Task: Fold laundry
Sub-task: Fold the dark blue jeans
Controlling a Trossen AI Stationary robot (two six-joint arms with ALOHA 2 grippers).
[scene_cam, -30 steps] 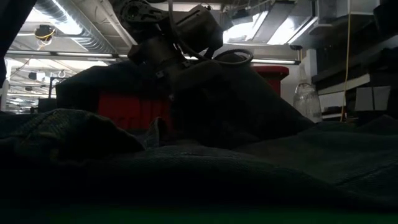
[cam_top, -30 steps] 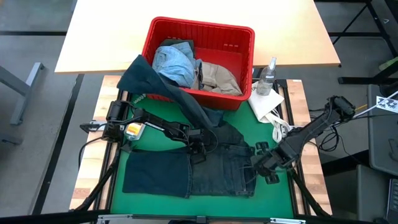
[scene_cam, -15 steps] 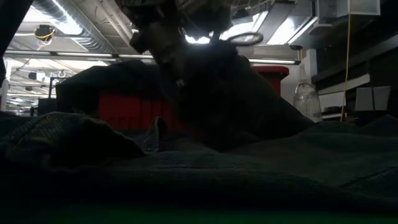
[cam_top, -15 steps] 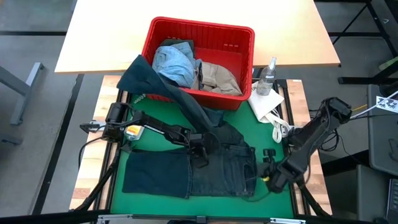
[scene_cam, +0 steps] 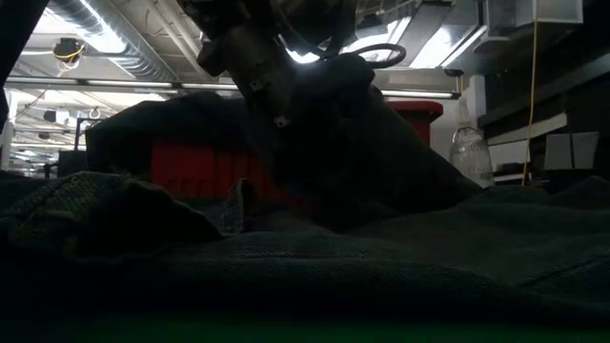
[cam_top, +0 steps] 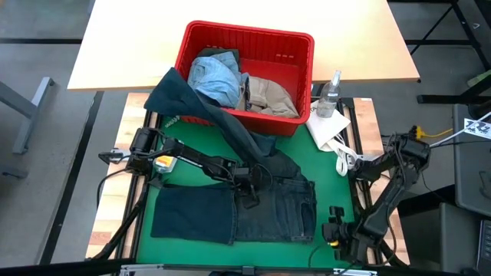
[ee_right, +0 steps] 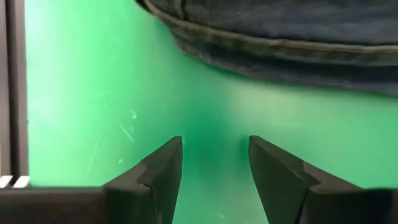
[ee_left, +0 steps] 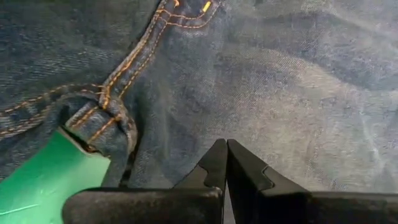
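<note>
Jeans (cam_top: 245, 211) on mat (cam_top: 337, 195), basket (cam_top: 295, 57) behind

two dark jointed arms, black cables, orange-yellow patch beside left arm (cam_top: 163, 159)

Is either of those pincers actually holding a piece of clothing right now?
No. The left pincer is shut with nothing between its tips, resting on the dark jeans. The right pincer is open over the bare green mat.
</note>
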